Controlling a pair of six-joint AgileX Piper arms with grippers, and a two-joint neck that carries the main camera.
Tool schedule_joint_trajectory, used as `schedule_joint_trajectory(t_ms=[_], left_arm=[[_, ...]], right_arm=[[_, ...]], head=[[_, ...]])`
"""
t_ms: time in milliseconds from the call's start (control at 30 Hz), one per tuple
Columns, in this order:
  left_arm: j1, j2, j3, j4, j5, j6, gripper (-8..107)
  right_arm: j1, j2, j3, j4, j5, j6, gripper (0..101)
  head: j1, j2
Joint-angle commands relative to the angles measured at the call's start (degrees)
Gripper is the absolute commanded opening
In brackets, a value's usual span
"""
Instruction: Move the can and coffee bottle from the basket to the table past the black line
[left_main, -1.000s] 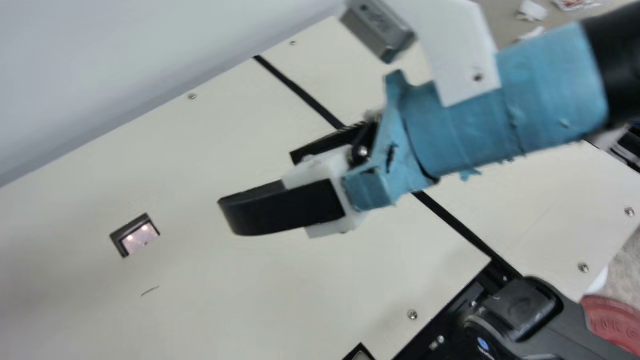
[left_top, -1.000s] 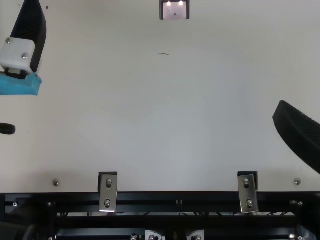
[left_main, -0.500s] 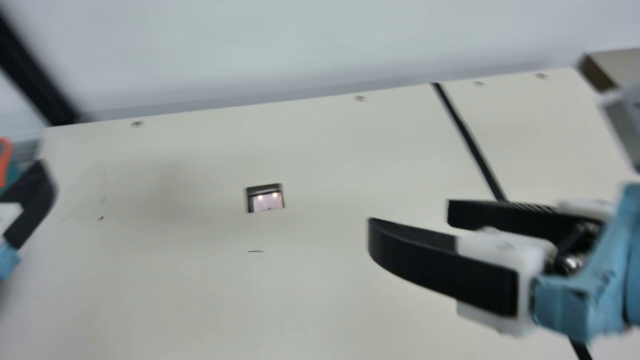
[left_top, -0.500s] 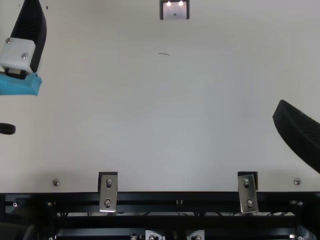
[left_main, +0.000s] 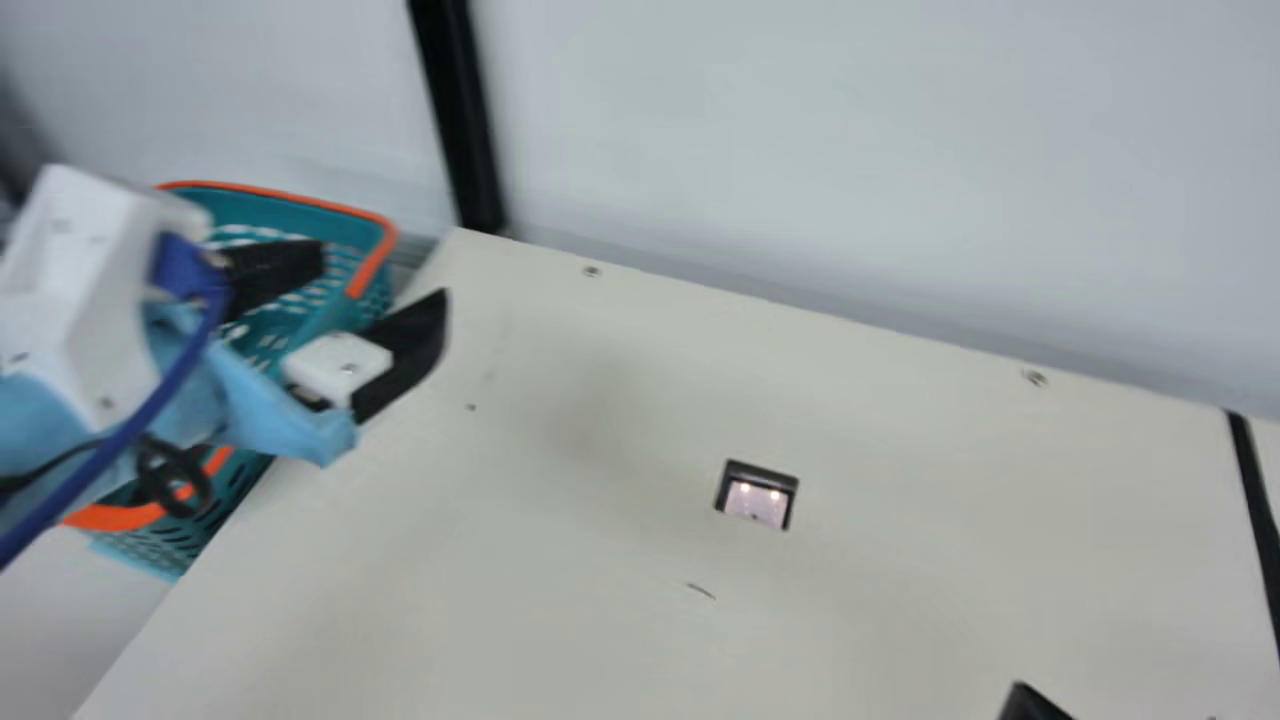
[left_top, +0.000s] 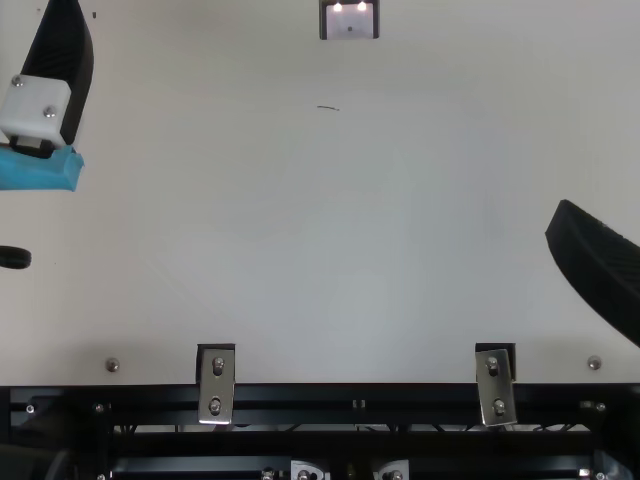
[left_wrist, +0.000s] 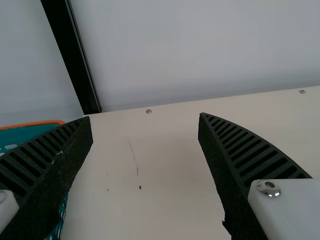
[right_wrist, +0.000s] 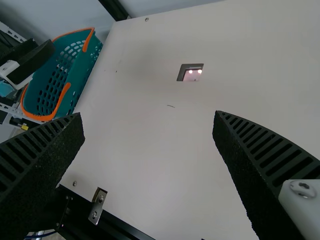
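Observation:
In the main view my left gripper (left_main: 384, 278) is open above the near side of the teal basket (left_main: 345, 225) with orange rim and handles, hiding part of its inside. The left wrist view has the left gripper (left_wrist: 145, 119) with nothing between its spread fingers and a strip of the basket (left_wrist: 30, 131) beside one. My right gripper (left_top: 600, 268) stands over the table's right part in the top view; from its wrist, the right gripper (right_wrist: 148, 116) is open, holding nothing. The black line (left_main: 1258, 510) crosses the table at the main view's right edge.
The cream table (left_main: 620, 480) has a small dark-framed cutout (left_main: 757, 497) near its middle. A pale wall rises behind it, with a black post (left_main: 460, 120) near the basket. Metal brackets (left_top: 216, 385) sit along the black front rail.
The neck camera has turned toward the left, bringing the basket and left arm into the main view. Both grippers hold their places in the top view.

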Motion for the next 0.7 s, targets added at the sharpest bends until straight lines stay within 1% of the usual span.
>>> schedule_joint_trajectory(t_ms=[0, 133, 233, 667], left_arm=[[0.00, 0.00, 0.00, 0.00, 0.00, 0.00, 90], [0.00, 0.00, 0.00, 0.00, 0.00, 0.00, 90], [0.00, 0.00, 0.00, 0.00, 0.00, 0.00, 90], [0.00, 0.00, 0.00, 0.00, 0.00, 0.00, 90]], right_arm=[[0.00, 0.00, 0.00, 0.00, 0.00, 0.00, 101], [0.00, 0.00, 0.00, 0.00, 0.00, 0.00, 101], [0.00, 0.00, 0.00, 0.00, 0.00, 0.00, 101], [0.00, 0.00, 0.00, 0.00, 0.00, 0.00, 101]], head=[[-2.70, 3.95], [-4.94, 9.85], [-5.86, 13.59], [-5.86, 13.59]])
